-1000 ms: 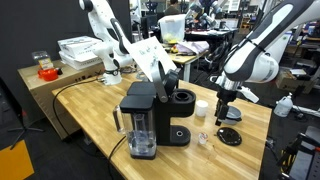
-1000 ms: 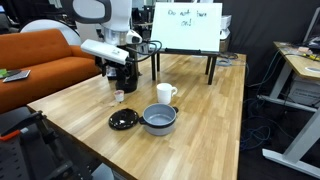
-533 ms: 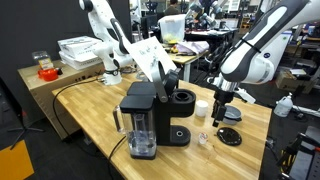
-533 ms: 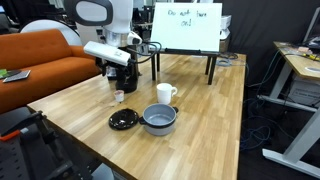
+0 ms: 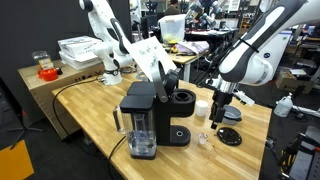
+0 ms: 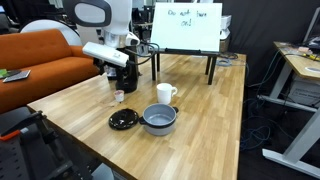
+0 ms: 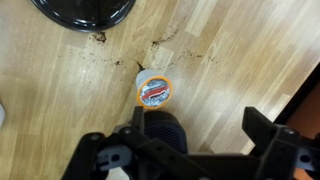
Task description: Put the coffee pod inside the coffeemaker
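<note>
Over the wooden table [image 5: 95, 115], in an exterior view, the gripper [image 5: 220, 117] hangs low and near the coffee pod [image 5: 204, 138], which lies on the wood close to the coffeemaker [image 5: 150, 120]. The step in hand looks like the reach for the pod, not yet grasped.

Elsewhere, in an exterior view, the pod [image 6: 119, 96] sits on the table under the arm, and the jaws are too small to read.

Through the wrist view, the gripper [image 7: 212, 135] is spread wide and empty. The pod [image 7: 154, 90] stands just beyond one finger [image 7: 163, 130], off-centre. The next move likely calls for a sideways shift to straddle it, a descent, then a squeeze.
</note>
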You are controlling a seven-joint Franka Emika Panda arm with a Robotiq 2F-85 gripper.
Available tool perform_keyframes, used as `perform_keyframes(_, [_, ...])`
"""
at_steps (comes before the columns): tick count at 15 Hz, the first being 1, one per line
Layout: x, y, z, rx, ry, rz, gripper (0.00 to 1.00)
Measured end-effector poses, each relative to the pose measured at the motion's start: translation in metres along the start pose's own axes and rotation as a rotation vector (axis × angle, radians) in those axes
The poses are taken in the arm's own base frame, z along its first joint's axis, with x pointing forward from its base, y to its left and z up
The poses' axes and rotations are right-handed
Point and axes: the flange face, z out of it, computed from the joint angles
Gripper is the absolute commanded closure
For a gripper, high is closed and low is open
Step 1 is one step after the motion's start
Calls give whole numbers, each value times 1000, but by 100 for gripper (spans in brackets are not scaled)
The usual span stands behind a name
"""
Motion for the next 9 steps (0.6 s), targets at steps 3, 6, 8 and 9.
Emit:
perform_keyframes(3, [-3, 2, 13, 36, 10, -20, 0])
perform_keyframes(6, [-9, 10, 33, 64, -9, -23, 0])
perform_keyframes(8, [-8, 16, 46, 78, -19, -29, 0])
perform_keyframes(9, [-6, 19, 52, 81, -24, -39, 0])
